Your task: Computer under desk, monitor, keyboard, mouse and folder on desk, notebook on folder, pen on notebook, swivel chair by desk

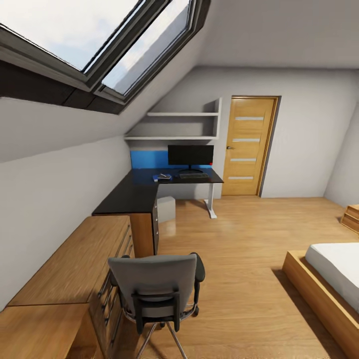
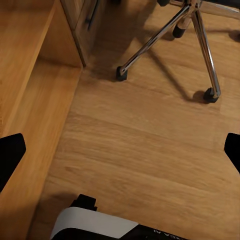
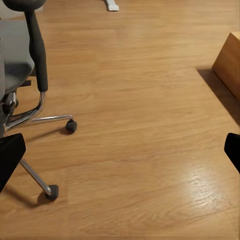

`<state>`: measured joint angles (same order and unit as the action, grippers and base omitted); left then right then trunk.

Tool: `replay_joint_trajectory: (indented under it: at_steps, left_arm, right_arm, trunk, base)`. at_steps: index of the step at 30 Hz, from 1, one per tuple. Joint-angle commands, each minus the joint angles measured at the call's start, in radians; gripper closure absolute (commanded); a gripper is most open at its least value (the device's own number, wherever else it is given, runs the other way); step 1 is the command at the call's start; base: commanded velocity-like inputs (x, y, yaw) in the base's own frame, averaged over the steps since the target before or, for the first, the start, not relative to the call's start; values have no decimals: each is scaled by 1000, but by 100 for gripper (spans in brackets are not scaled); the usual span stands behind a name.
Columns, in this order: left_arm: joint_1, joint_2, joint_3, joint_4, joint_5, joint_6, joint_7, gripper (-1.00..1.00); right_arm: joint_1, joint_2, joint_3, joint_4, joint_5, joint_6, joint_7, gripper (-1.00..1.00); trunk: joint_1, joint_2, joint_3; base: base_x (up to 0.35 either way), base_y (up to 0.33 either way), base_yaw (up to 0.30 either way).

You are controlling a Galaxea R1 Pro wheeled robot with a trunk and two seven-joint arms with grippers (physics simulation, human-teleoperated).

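At the room's far end stands the black desk (image 1: pixel 129 197) with the monitor (image 1: pixel 190 155) and the keyboard (image 1: pixel 193 175) in front of it. The blue folder (image 1: pixel 162 177) lies left of the keyboard with something dark on it. Notebook, pen and mouse are too small to tell apart. The grey computer (image 1: pixel 166 208) sits under the desk. The swivel chair (image 1: pixel 157 286) stands close in front of me, back towards me, away from the desk. My left gripper (image 2: pixel 120 152) hangs open over the floor by its chrome base (image 2: pixel 165 37). My right gripper (image 3: pixel 120 152) is open beside its armrest (image 3: pixel 37 50).
A light-wood drawer chest (image 1: pixel 75 267) runs along the left wall up to the desk. A bed (image 1: pixel 331 271) in a wooden frame is at the right, its corner (image 3: pixel 230 62) near my right arm. Open wood floor (image 1: pixel 244 234) leads to the desk and the oak door (image 1: pixel 248 144).
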<state>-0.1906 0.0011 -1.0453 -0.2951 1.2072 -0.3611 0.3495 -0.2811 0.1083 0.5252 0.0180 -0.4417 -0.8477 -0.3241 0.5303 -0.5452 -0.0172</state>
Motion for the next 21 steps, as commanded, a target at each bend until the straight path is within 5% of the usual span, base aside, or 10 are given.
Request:
replay_joint_trajectory:
  at_steps: [1, 14, 21]
  left_arm:
    - [-1, 0, -8, -1, 6, -4, 6, -100]
    - [-1, 0, -8, -3, 3, -5, 6, -100]
    - [-1, -16, -8, -3, 5, -5, 8, -100]
  right_arm:
    - [-1, 1, 9, 2, -3, -2, -6, -100]
    - [-1, 0, 7, 2, -3, -2, -6, -100]
    - [-1, -1, 7, 2, -3, -3, -6, -100]
  trunk:
    - [0, -2, -2]
    - [0, -2, -2]
    - [27, -51, -24]
  base:
    - [-97, 0, 0]
    - [-20, 0, 0]
    - [0, 0, 0]
